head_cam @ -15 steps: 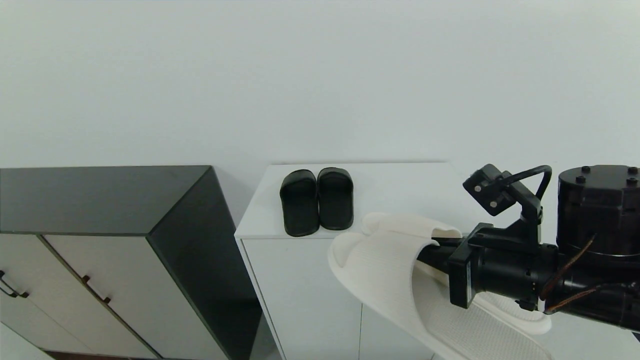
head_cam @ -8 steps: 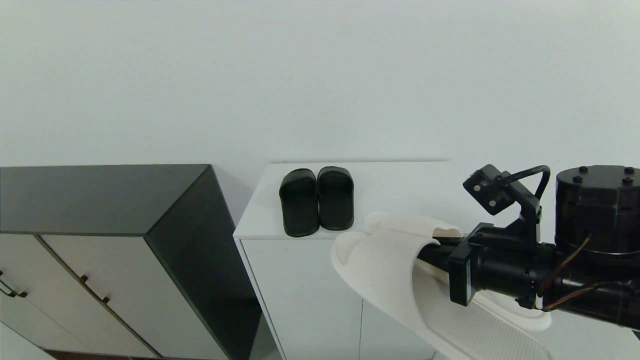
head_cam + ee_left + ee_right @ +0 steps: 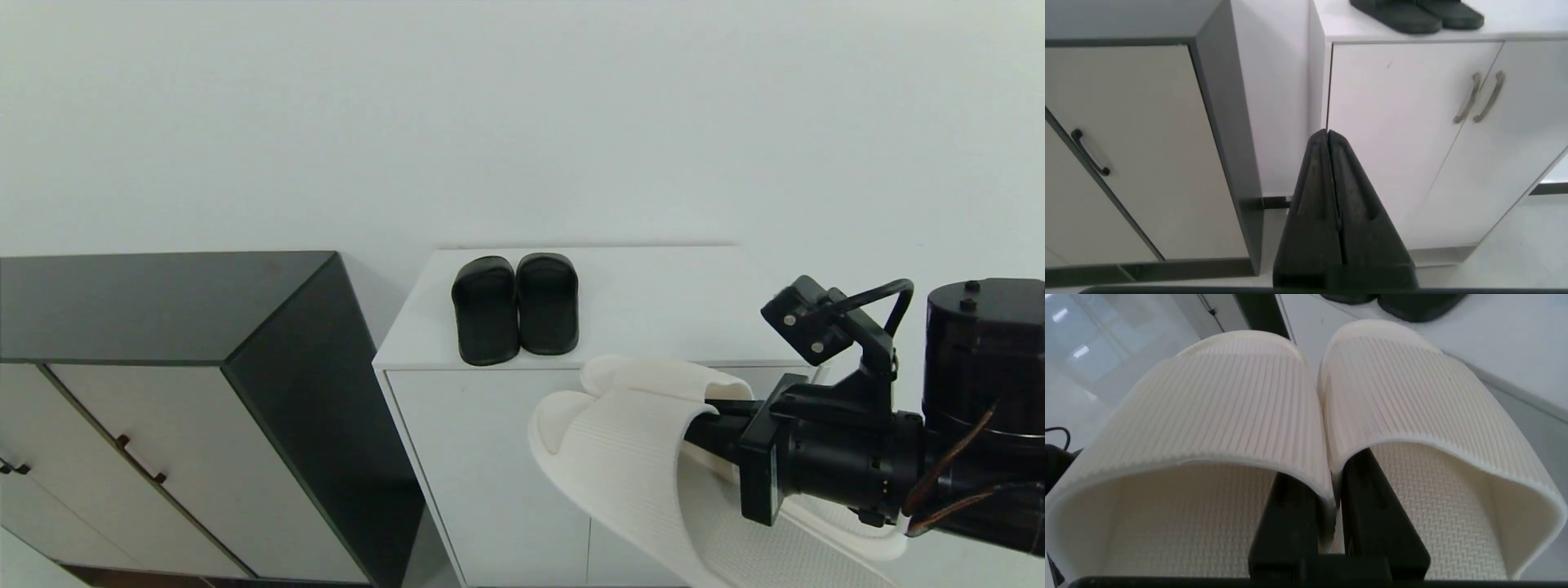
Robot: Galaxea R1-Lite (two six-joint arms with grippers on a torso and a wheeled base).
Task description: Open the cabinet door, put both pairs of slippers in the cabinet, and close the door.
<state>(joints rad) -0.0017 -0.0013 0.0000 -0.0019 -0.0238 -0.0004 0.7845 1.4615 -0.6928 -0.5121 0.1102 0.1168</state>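
The right jaws pinch the white slippers (image 3: 1233,400) together by their inner sides, in front of the white cabinet (image 3: 653,302). Its door (image 3: 482,474) is shut, so they may bump it or slip loose. The left jaws are closed, empty.

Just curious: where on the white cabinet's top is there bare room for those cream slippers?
The white cabinet top is bare from the black slippers to its right edge. Left of them only a narrow strip is free; that side is crowded.
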